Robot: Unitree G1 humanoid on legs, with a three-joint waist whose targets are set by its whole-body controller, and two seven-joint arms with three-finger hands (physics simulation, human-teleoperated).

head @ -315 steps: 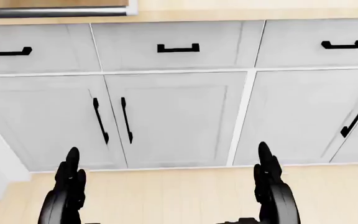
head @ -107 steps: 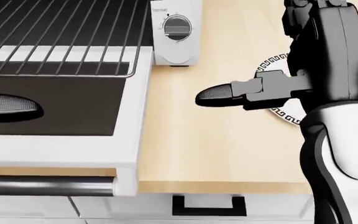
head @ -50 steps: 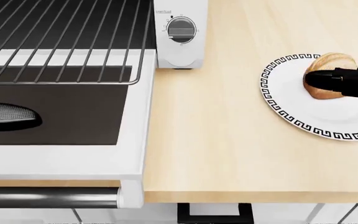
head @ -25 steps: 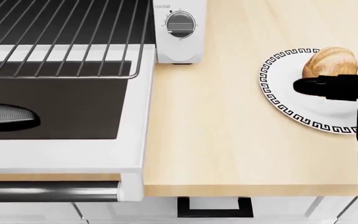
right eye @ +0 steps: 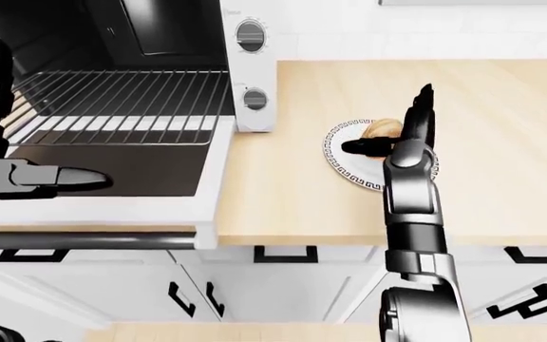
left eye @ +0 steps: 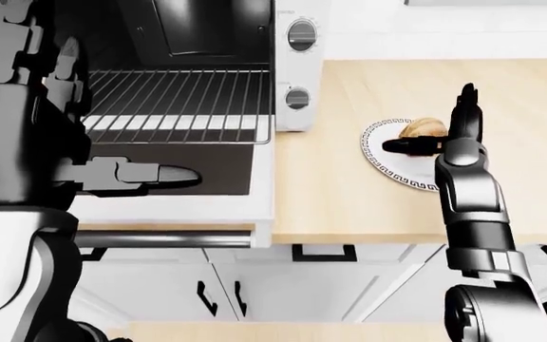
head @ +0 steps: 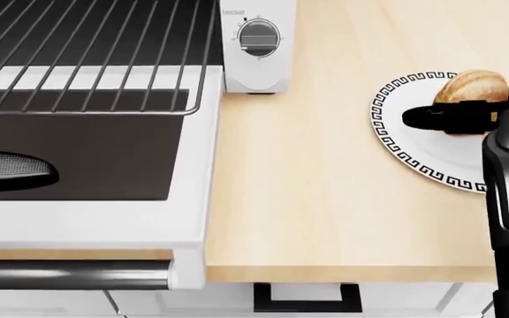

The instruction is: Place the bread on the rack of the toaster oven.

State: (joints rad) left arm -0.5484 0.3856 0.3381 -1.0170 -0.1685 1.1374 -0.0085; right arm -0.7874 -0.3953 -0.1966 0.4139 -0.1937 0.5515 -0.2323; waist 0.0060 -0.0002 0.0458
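One bread roll (head: 472, 86) sits on patterned plate (head: 414, 142), right of toaster oven (left eye: 297, 64). Right hand (left eye: 445, 139) open beside roll, not yet gripping. Left hand (left eye: 112, 174) open over lowered door. Next: close fingers, carry to rack (left eye: 183, 107).

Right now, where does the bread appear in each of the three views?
Left-eye view: bread right of centre, on the plate.
Head view: near the right edge, upper part, with a black finger of the right hand across it.
Right-eye view: just right of centre.
Shared landmark: the toaster oven's dial panel, left of the plate.
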